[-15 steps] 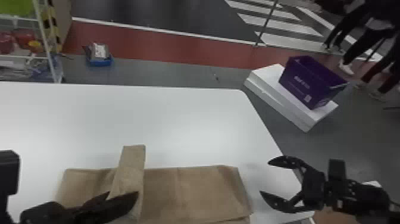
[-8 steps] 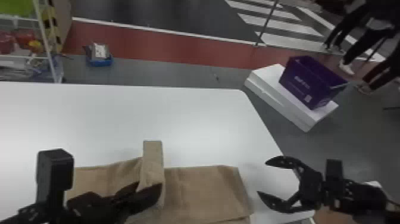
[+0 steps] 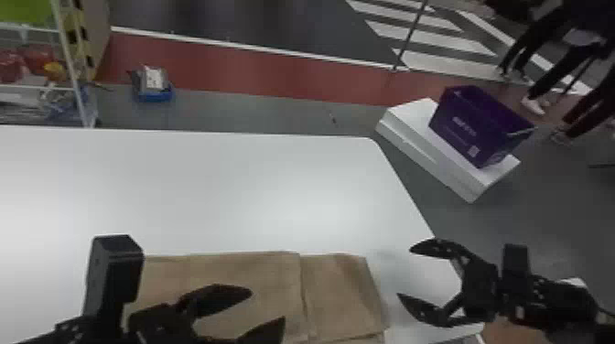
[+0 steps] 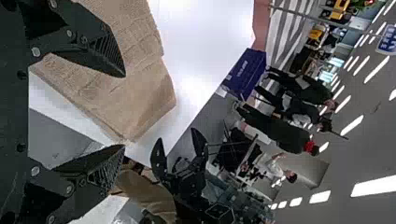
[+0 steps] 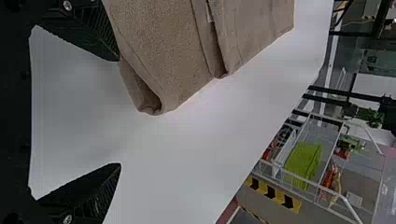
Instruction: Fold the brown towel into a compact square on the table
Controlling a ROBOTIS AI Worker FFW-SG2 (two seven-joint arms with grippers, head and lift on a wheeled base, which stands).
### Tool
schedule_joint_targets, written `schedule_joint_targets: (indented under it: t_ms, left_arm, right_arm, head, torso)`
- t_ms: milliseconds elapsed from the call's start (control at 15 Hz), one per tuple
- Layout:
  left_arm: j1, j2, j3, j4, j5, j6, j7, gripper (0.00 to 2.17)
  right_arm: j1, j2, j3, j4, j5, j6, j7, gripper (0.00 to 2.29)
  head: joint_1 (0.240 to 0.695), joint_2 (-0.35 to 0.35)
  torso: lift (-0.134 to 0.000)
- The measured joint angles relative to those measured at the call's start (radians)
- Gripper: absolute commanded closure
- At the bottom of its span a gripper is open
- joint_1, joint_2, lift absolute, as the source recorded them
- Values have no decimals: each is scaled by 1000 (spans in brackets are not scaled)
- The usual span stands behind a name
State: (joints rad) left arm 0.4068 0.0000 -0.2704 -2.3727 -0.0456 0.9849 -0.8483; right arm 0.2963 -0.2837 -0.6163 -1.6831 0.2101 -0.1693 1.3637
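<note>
Nearest, at the lower left of the frame, the left gripper (image 3: 267,305) is over the brown towel (image 3: 338,292), its two fingers spread apart with nothing between them. At the lower right, the right gripper (image 3: 405,273) points left from beyond the towel's right end, its fingers also apart and empty; a strip of counter (image 3: 256,192) shows between it and the towel.

The towel lies along the bottom of the frame, left of centre to centre, partly hidden behind the left gripper. It is folded in layers: a raised edge crosses it, with the larger layered part on the left and a narrower part on the right. At its near right corner another layer peeks out underneath. In the right wrist view two rounded folds show along one side, and a small white tag (image 5: 209,12) sits in the gap between them.

The white counter spreads from the left side of the frame to right of centre. Past its right edge, at the upper right, a purple bin (image 3: 476,128) rests on a white box (image 3: 423,148). At the upper left, a blue tray (image 3: 154,95) sits on the floor (image 3: 256,112), right of a shelf (image 3: 68,59). White stripes (image 3: 439,64) cross the dark ground at the upper right.
</note>
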Motion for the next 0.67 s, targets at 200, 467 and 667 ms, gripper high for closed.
schedule_joint_targets:
  t_ms: [200, 467, 667]
  left_arm:
    - [15, 0, 90, -15, 37, 2, 3, 26]
    - [41, 0, 328, -11, 172, -19, 6, 26]
    - [47, 0, 507, 28, 279, -41, 18, 19]
  right_arm:
    - [-3, 2, 0, -15, -10, 4, 0, 73]
    - [5, 23, -5, -113, -31, 21, 0, 76]
    - [19, 39, 31, -191, -23, 40, 0, 80]
  head:
    - [695, -350]
    - [695, -350]
    - [695, -329]
  torso:
    - [-134]
    - [-134]
    - [-134]
